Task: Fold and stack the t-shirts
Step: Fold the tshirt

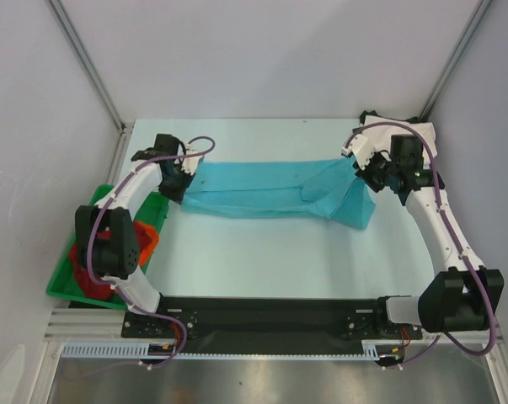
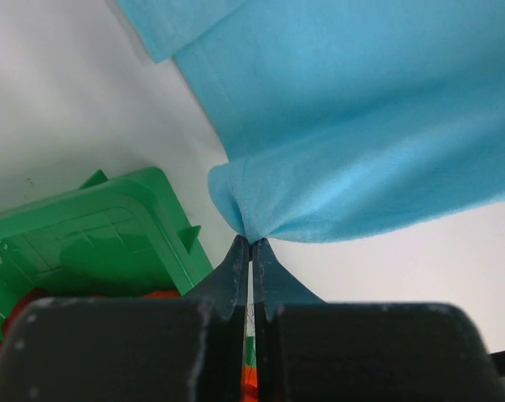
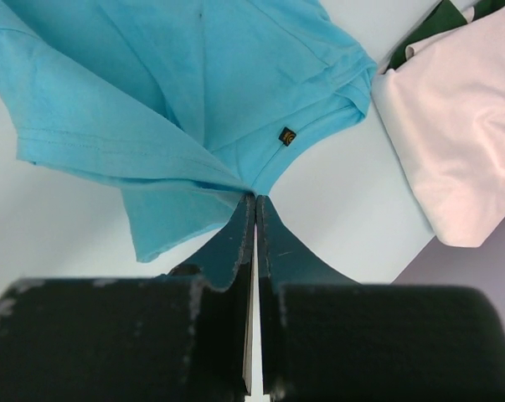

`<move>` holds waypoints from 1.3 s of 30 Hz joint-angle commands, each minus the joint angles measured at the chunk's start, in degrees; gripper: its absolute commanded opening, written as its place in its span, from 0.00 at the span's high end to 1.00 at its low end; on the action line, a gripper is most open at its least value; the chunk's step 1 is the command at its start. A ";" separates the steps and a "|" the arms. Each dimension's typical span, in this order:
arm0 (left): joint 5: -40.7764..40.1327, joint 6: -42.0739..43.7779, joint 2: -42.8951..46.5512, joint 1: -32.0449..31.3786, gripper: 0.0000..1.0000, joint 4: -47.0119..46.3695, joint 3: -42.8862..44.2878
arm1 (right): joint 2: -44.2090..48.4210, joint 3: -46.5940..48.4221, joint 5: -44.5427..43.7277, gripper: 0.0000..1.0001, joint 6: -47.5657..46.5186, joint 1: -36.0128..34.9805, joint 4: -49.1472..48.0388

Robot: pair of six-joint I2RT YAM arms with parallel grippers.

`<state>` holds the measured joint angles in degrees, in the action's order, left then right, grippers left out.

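Two robot arms rise from a black mounting rail at the near edge of the white tabletop. The left arm runs up the left side, the right arm up the right.

Near left: a green plastic bin sits just beside the tabletop's left edge. Inside it a dark red cloth shirt and an orange cloth shirt are bunched together, partly hidden by the left arm's elbow. The left wrist view shows a corner of the bin's rim above and left of the fingertips.

Mid-tabletop: a turquoise short-sleeved t-shirt is stretched crosswise between the two grippers, partly folded and creased. Both ends are lifted. Cannot tell whether the middle touches the surface. The right end droops toward the near side in a loose flap.

The left gripper is fully closed, fingertips pressed together on a puckered edge at the shirt's left end. Cloth fans out from the pinch.

The right gripper is likewise fully closed, nipping a fold at the shirt's right end. A small dark square mark sits on a hem just beyond the tips.

Far right corner, right wrist view: a folded cream-white cloth shirt lies on a dark green cloth, near the turquoise one but not touching it.
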<state>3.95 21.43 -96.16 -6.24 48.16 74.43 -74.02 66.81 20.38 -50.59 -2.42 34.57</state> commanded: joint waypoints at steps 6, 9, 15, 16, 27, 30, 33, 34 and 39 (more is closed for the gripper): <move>-1.83 -0.51 -5.44 0.62 1.00 -0.61 8.53 | -6.83 5.96 0.98 1.00 1.28 0.57 -4.95; -2.18 -0.43 -7.63 0.70 0.99 -0.35 10.29 | -9.12 7.80 1.06 1.00 1.37 0.74 -5.56; -2.89 -0.07 -11.85 1.05 1.00 -0.18 12.58 | -14.39 10.89 1.15 1.00 1.89 1.01 -6.70; -2.98 -0.16 -12.38 1.14 1.00 -0.17 13.10 | -15.18 11.85 1.24 1.00 1.98 0.92 -6.88; -3.77 -0.51 -18.80 1.85 1.00 1.06 19.60 | -25.72 18.70 1.50 1.00 2.77 0.83 -8.03; -3.77 -0.78 -20.99 1.85 1.00 1.32 21.71 | -28.27 21.17 1.59 1.00 3.30 0.92 -8.37; -5.79 -1.13 -22.05 1.85 1.00 1.32 22.86 | -30.13 23.71 1.59 1.00 3.48 0.83 -8.46; -5.96 -1.21 -21.97 1.85 1.00 1.32 22.95 | -31.26 24.24 1.50 1.00 3.65 0.83 -8.55; -7.37 -1.74 -19.95 1.93 0.66 1.06 21.72 | -33.64 26.80 1.68 1.00 4.00 0.75 -8.46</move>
<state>-1.19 20.67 -118.28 -5.04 49.04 94.74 -106.83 90.15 21.12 -47.64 -1.69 27.94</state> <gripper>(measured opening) 0.264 0.010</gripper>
